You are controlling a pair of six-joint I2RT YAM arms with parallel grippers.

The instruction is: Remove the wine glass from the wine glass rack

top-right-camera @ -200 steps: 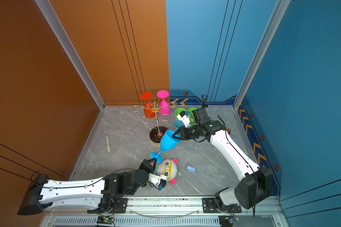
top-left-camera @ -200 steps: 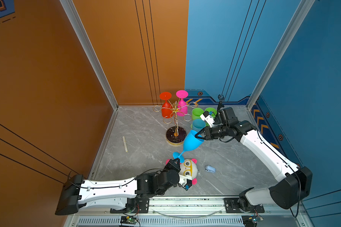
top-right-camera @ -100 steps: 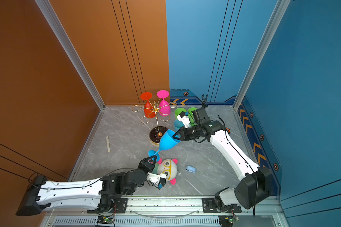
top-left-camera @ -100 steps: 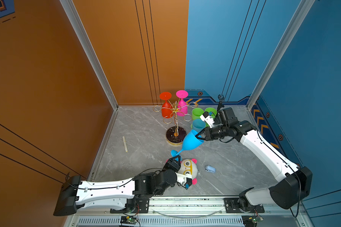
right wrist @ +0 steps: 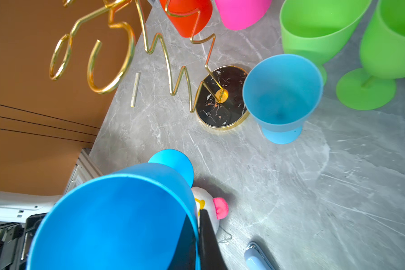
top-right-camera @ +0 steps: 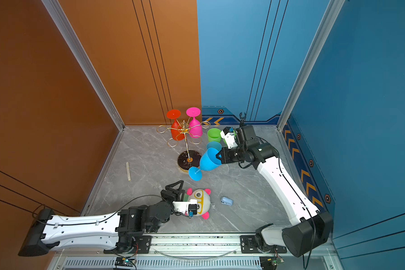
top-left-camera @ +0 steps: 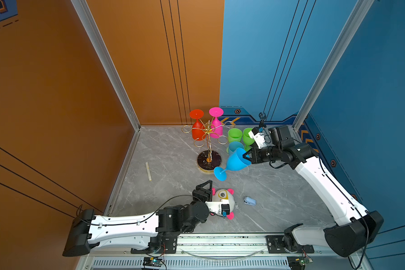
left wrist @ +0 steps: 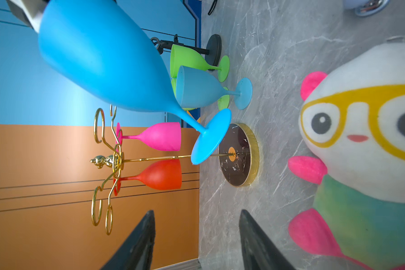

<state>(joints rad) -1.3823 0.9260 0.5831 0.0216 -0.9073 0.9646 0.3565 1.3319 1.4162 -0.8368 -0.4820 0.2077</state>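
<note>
We see the bright blue wine glass (top-left-camera: 236,161) off the wine glass rack (top-left-camera: 208,145) and held tilted in the air, its foot pointing down beside the rack's round black base. The right end effector (top-left-camera: 246,157) is pinched onto the bowl's rim, one finger (right wrist: 206,233) outside the wall and the other inside. On the rack's gold loops a red glass (top-left-camera: 198,132) and a pink glass (top-left-camera: 216,129) hang upside down; the remaining loops are bare. Close behind the held glass a paler blue glass (top-left-camera: 234,146) stands upright, with two green glasses (top-left-camera: 234,135) beyond it and a small black stand (top-left-camera: 261,119) near the back wall. Nearer the arms' bases, the left end effector (left wrist: 194,233) is spread apart with nothing between its fingers, just beside a plush toy (top-left-camera: 223,198). A small pale blue object (top-left-camera: 250,201) and a pale stick (top-left-camera: 148,171) lie apart on the grey marbled counter (top-left-camera: 173,163), enclosed by orange and blue walls.
</note>
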